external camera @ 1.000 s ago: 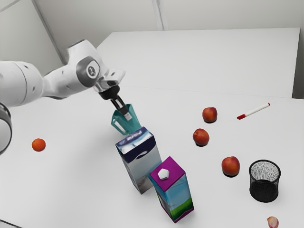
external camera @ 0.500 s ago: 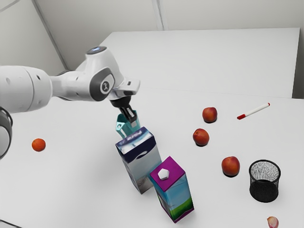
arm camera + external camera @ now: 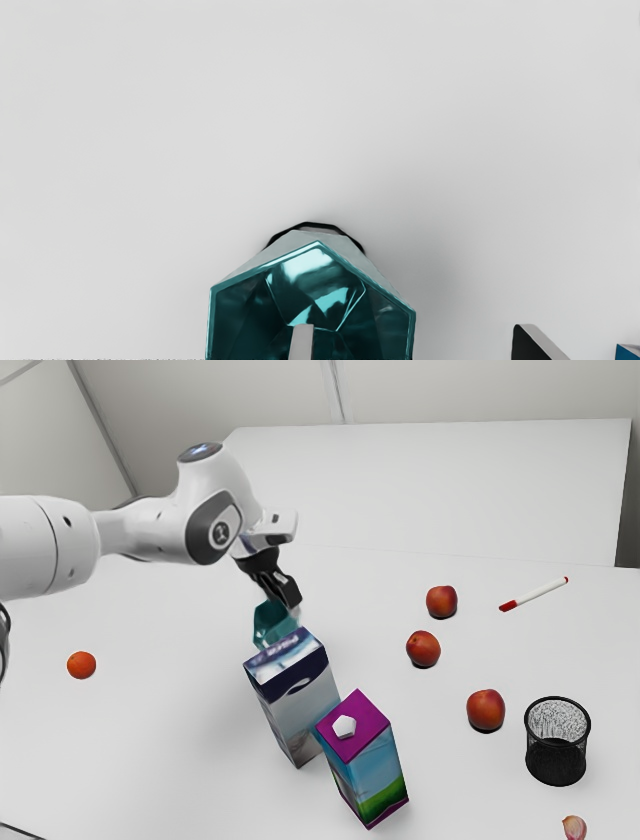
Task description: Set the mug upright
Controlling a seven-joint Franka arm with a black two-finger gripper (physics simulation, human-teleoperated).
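The mug is a teal, glossy, faceted vessel with an angular rim rather than a round one. Its straight-sided mouth faces the wrist camera, laying bare a dark teal inside with bright, pale turquoise reflections on the flat facets. The outer wall looks paler, a greyish green, and narrows away from the rim toward a dark, curved edge at the far end. In the exterior view it is under the gripper, just behind the white and dark-blue carton, which hides its lower part. Whether it stands fully upright or leans cannot be told.
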